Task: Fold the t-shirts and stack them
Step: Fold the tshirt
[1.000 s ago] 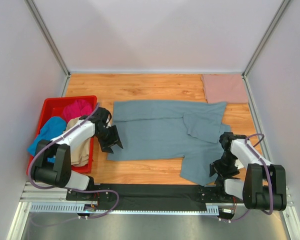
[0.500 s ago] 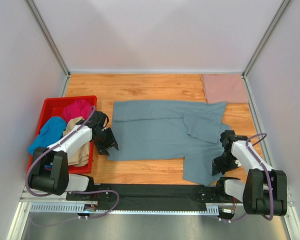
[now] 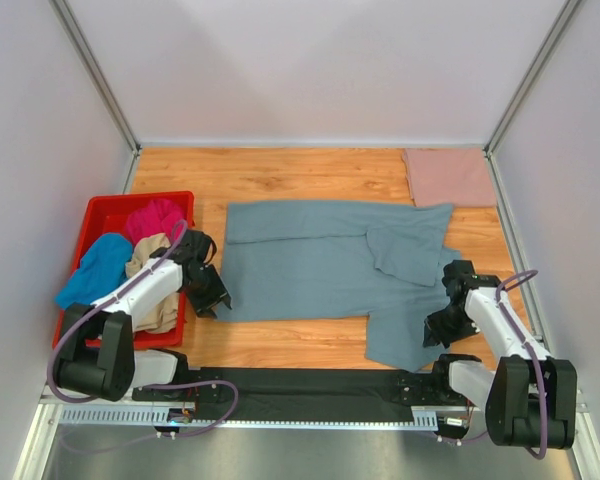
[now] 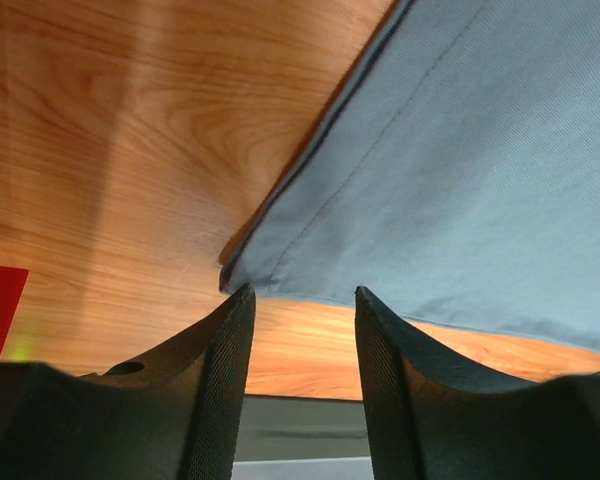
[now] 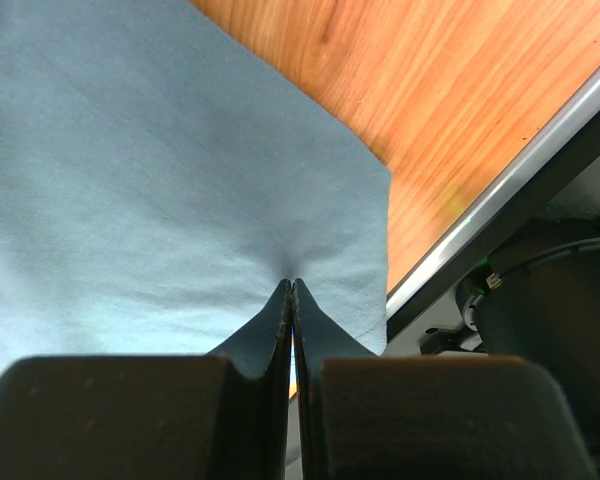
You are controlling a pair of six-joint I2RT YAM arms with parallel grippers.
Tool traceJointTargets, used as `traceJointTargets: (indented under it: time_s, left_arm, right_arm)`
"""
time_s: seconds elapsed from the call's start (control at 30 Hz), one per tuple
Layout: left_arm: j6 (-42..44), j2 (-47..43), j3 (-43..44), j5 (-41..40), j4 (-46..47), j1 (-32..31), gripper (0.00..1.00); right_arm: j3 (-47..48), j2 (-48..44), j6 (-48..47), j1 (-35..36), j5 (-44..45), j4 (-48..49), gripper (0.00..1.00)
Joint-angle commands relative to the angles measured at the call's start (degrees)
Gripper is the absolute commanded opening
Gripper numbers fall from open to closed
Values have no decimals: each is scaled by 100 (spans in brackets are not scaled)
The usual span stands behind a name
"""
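Observation:
A large grey-blue t-shirt (image 3: 320, 265) lies spread on the wooden table, its right part folded over. My left gripper (image 3: 212, 296) is open just off the shirt's near-left corner. In the left wrist view that corner (image 4: 235, 272) lies just ahead of the open gripper (image 4: 300, 300). My right gripper (image 3: 438, 328) is shut on the shirt's near-right flap. The right wrist view shows the cloth (image 5: 160, 170) pinched at the gripper (image 5: 292, 287). A folded dusty-pink shirt (image 3: 450, 177) lies at the back right. Magenta (image 3: 158, 214), bright blue (image 3: 98, 265) and beige (image 3: 152, 295) shirts fill the bin.
The red plastic bin (image 3: 140, 197) stands at the left, close beside my left arm. White walls enclose the table on three sides. A black strip and metal rail (image 3: 310, 385) run along the near edge, just below the shirt's flap.
My left gripper has drawn back off the shirt's left edge towards the near left corner. My right gripper has shifted slightly, and has shut on the flap.

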Motion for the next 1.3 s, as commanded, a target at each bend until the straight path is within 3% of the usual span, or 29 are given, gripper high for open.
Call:
traceJointTargets:
  time_s: [0.0,0.33,0.43,0.6,0.73,0.87,1.03,1.27]
  left_arm:
    - [-309,-122,-55,-193,-108,54,51]
    - [-599,-658,559,-606,-776,-8,47]
    - [-1204,-501,1130,-686,-1381,-25,38]
    - [-2644,-728,1509,-1239,-1962,-25,34]
    - [-3366,-965,1054,-1056,-1700,-43,40]
    - [-4176,-1361,-70,-564,-988,-69,41]
    - [-4300,-1459,-82,-1159,-1189,-210,41]
    - [-4669,-774,-91,-1229,-723,-693,42]
  right_arm:
    - [136,-138,-56,35,-22,-18,0]
    - [390,-287,-179,44,-127,-193,0]
    - [460,-279,-249,44,-294,-228,0]
    - [610,-182,-487,44,-215,-378,0]
    - [724,-164,-627,44,-215,-369,0]
    - [759,-164,-785,44,-215,-360,0]
    - [725,-322,-979,44,-233,-422,0]
    - [627,-375,-1163,44,-215,-369,0]
